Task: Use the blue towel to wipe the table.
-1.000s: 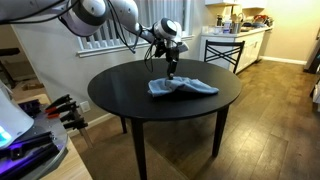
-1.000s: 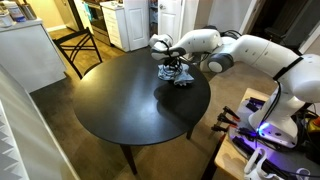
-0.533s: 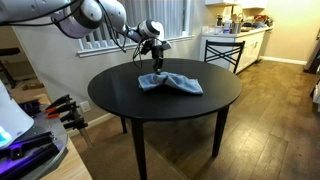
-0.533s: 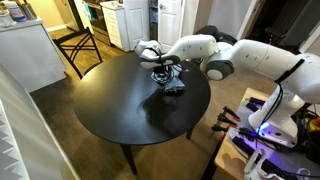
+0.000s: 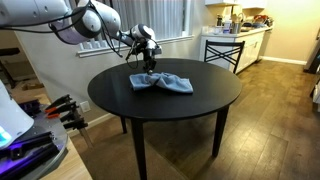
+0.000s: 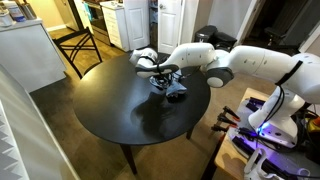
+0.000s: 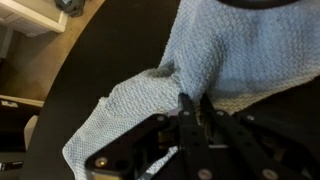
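Observation:
The blue towel (image 5: pixel 162 82) lies spread and rumpled on the round black table (image 5: pixel 180 105); it also shows in an exterior view (image 6: pixel 168 83) and fills the wrist view (image 7: pixel 190 70). My gripper (image 5: pixel 149 70) pinches the towel near its middle, also seen in an exterior view (image 6: pixel 160 76). In the wrist view the two fingers (image 7: pixel 193 108) are pinched together on a fold of the towel, which trails away from them across the dark tabletop.
A black chair (image 5: pixel 224 50) and kitchen counter (image 5: pixel 245 35) stand beyond the table. A white cabinet (image 6: pixel 30 50) and another chair (image 6: pixel 85 50) stand near the table's other side. Robot base equipment (image 6: pixel 262 135) sits by the table edge.
My gripper has dragged the towel across the tabletop, leftward in the view facing the window, toward the table's far edge. The towel is still bunched and rumpled.

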Motion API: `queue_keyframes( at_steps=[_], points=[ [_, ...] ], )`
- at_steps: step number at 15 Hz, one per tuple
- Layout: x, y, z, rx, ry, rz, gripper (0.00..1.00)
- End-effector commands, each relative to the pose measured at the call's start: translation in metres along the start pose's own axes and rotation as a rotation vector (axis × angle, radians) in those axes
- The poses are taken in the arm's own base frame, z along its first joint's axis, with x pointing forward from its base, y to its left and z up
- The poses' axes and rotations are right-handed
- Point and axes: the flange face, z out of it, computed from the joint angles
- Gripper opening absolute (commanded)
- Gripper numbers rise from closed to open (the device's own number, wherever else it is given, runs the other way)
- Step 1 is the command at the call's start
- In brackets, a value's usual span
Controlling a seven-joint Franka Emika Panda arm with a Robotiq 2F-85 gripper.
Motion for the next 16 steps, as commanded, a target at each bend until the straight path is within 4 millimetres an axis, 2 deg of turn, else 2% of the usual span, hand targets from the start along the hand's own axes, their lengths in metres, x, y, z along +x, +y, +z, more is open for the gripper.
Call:
queue_keyframes(
  at_steps=[1, 4, 7, 11, 16],
  points=[
    [-0.021, -0.021, -0.014, -0.106, -0.021, -0.151, 0.03],
    [-0.034, -0.058, -0.037, -0.109, 0.063, -0.258, 0.03],
    [-0.052, -0.104, -0.060, 0.045, 0.133, -0.334, 0.03],
    [-0.090, -0.162, -0.077, 0.263, 0.067, -0.351, 0.03],
    [-0.121, -0.206, -0.092, 0.484, -0.039, -0.337, 0.03]
  ],
)
